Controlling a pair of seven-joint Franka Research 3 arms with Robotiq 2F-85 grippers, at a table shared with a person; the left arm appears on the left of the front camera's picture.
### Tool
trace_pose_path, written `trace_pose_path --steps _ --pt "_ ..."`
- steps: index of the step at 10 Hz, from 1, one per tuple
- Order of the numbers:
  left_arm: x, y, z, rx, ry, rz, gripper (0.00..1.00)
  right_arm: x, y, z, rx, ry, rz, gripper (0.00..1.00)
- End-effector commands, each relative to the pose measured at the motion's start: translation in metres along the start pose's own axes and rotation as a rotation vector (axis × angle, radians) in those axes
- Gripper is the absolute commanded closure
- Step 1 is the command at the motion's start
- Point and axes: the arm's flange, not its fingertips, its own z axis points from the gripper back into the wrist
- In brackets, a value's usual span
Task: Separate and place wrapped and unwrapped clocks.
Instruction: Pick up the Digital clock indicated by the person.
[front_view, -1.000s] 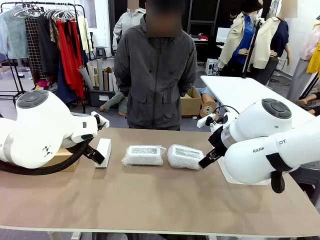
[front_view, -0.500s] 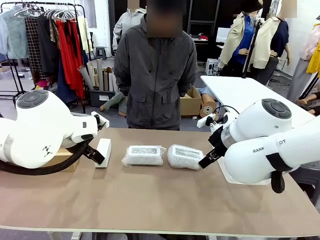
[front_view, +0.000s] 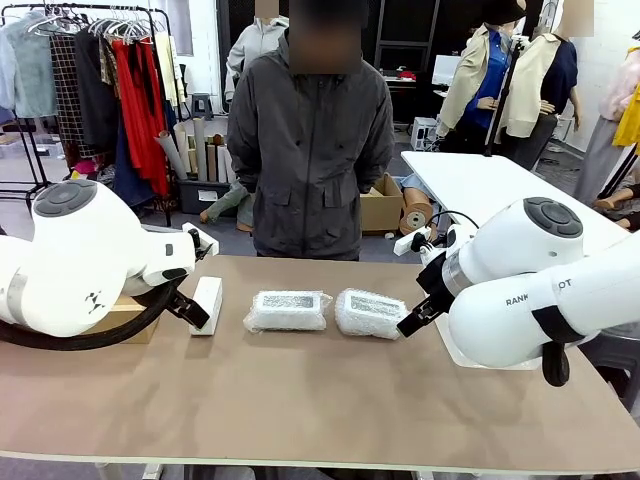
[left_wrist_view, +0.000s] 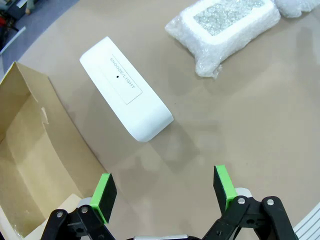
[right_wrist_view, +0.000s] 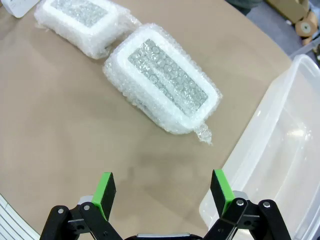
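The left end effector (left_wrist_view: 164, 189) is held with its jaws wide apart, and nothing is between them. It hangs above the worktop (left_wrist_view: 250, 125), near the bare white clock (left_wrist_view: 127, 90), which sits just beside the brown cardboard box (left_wrist_view: 30, 150). The right end effector (right_wrist_view: 162, 191) is also spread wide and empty. The right-hand wrapped clock (right_wrist_view: 162, 82) lies ahead of it, close to the clear plastic tub (right_wrist_view: 280, 150). The middle wrapped clock (right_wrist_view: 80, 20) lies just past that one, and the two wraps look to be touching or nearly so. All three clocks are set in a row on the worktop, and none has been sorted yet.

The first pick-up is judged to be the step in hand. The bare clock lies slantwise to the green pads (left_wrist_view: 105, 192), so the wrist should be turned until the pads face its two long sides. The end effector should be brought forward until the clock sits in the middle of the gap, and only then lowered. The clock is smooth and rounded, so it is best gripped at its middle, where it is less likely to slip.

The wrapped clock should be squeezed on the hard block itself — not on the loose tail of wrap at its end. It should be lifted straight up so that its neighbour is not dragged along. The box is probably meant for the bare clock and the tub for the wrapped ones, but this is not shown for sure.
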Motion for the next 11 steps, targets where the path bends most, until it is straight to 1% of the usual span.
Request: trace_pose_path --steps 1,2,3,5,6,7,8,9,10,11 --pt "0.0 0.0 0.0 0.0 0.0 0.0 0.0 0.0 0.0 0.0 0.0 0.0 0.0 0.0" --pt "0.001 -0.006 -0.001 -0.047 0.035 -0.017 0.0 0.0 0.0 0.0 0.0 0.0 0.0 0.0" --pt "0.0 -0.005 0.002 -0.105 0.056 -0.046 0.0 0.002 0.003 0.001 0.031 0.004 0.016 0.0" --pt "0.011 0.002 0.019 -0.179 0.069 -0.095 0.0 0.011 0.008 0.009 0.078 0.021 0.055 0.0" --pt "0.017 0.006 0.032 -0.213 0.067 -0.126 0.0 0.016 0.015 0.015 0.136 0.042 0.081 0.0" --pt "0.024 0.007 0.042 -0.249 0.05 -0.174 0.0 0.023 0.014 0.022 0.188 0.061 0.106 0.0" --pt "0.03 0.013 0.053 -0.276 0.028 -0.259 0.0 0.032 0.013 0.032 0.235 0.078 0.134 0.0" --pt "0.035 0.022 0.06 -0.294 0.0 -0.321 0.0 0.043 0.009 0.042 0.277 0.076 0.169 0.0" --pt "0.043 0.031 0.069 -0.314 -0.054 -0.417 0.0 0.05 0.006 0.05 0.32 0.068 0.207 0.0" --pt "0.049 0.039 0.076 -0.352 -0.13 -0.522 0.0 0.061 -0.001 0.062 0.364 0.048 0.269 0.0"
